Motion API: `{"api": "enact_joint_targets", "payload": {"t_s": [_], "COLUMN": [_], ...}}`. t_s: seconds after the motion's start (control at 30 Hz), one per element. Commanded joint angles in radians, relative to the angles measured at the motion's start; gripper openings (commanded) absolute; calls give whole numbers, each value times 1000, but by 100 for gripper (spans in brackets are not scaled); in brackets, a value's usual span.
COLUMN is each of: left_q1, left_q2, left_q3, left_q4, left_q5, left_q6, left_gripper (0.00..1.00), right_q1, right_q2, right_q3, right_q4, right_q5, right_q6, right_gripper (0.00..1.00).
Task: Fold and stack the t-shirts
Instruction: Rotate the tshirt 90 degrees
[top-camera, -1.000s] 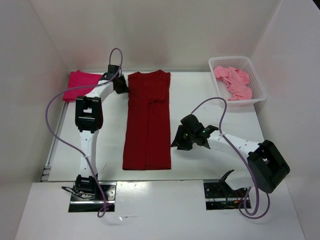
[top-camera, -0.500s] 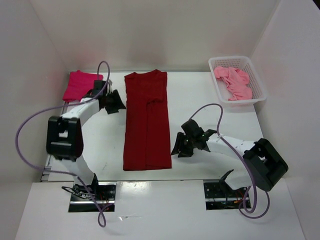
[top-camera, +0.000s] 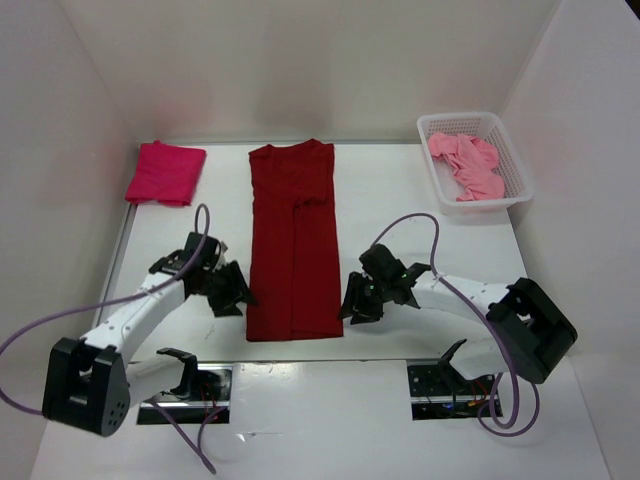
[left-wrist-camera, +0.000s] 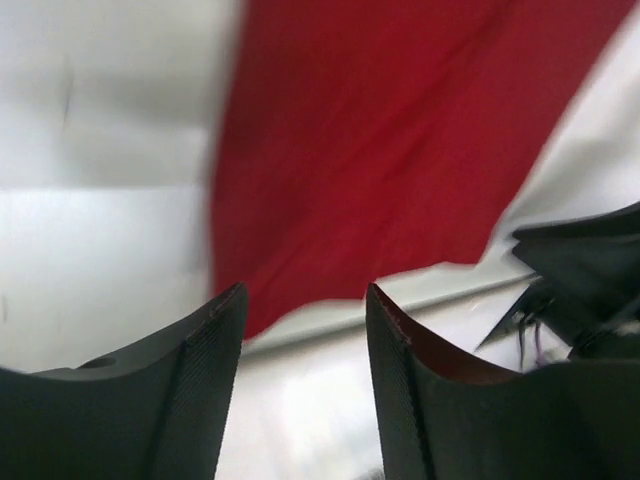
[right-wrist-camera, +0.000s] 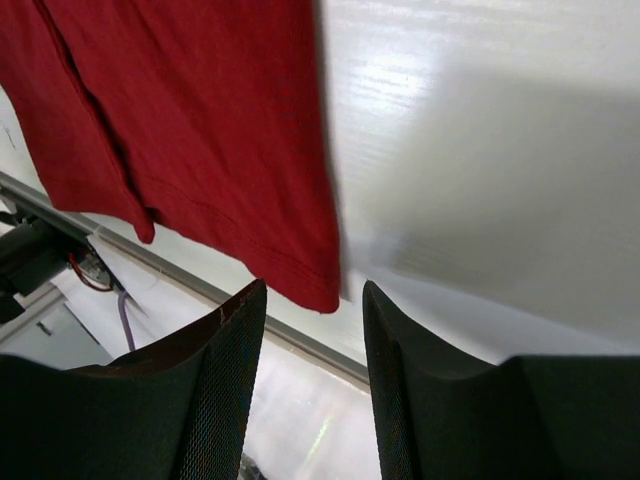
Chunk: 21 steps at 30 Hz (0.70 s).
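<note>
A dark red t-shirt (top-camera: 295, 240) lies folded into a long strip down the middle of the table. Its near left corner (left-wrist-camera: 260, 310) shows just beyond my left gripper (left-wrist-camera: 303, 300), which stands open with nothing between its fingers. In the top view that left gripper (top-camera: 238, 297) sits just left of the shirt's bottom hem. My right gripper (top-camera: 350, 305) is just right of the hem, open and empty, the near right corner (right-wrist-camera: 315, 290) ahead of its fingertips (right-wrist-camera: 312, 290). A folded crimson-pink t-shirt (top-camera: 165, 171) lies at the back left. A light pink t-shirt (top-camera: 467, 162) is bunched in the basket.
The white mesh basket (top-camera: 512, 160) stands at the back right. White walls close in the table on three sides. The table's metal front edge (right-wrist-camera: 200, 285) runs just below the shirt hem, with both arm bases (top-camera: 440, 385) beyond it.
My left arm has swung from the shirt's top left corner, near the crimson-pink shirt, down to the bottom left corner, and its gripper has opened. The right gripper has edged closer to the hem.
</note>
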Motion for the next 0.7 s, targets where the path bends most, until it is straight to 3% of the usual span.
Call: {"api": "enact_joint_targets", "payload": {"t_s": [0.0, 0.27, 0.3, 0.67], "left_q1": [-14, -53, -53, -178], "left_q2": [-138, -240, -241, -213], "left_q3": [-81, -208, -208, -197], "left_q4": [-102, -71, -71, -122], "left_q5": [20, 16, 17, -107], "left_q6": [-164, -313, -324, -408], "left_gripper": [60, 56, 54, 46], "right_q1": [10, 19, 19, 60], "right_q2": [-44, -37, -28, 9], "right_q3": [-28, -40, -40, -31], "right_q4": [12, 35, 35, 81], "right_q5": [-32, -57, -57, -84], "right_q6": [3, 12, 12, 12], "right_gripper": [49, 49, 46, 46]}}
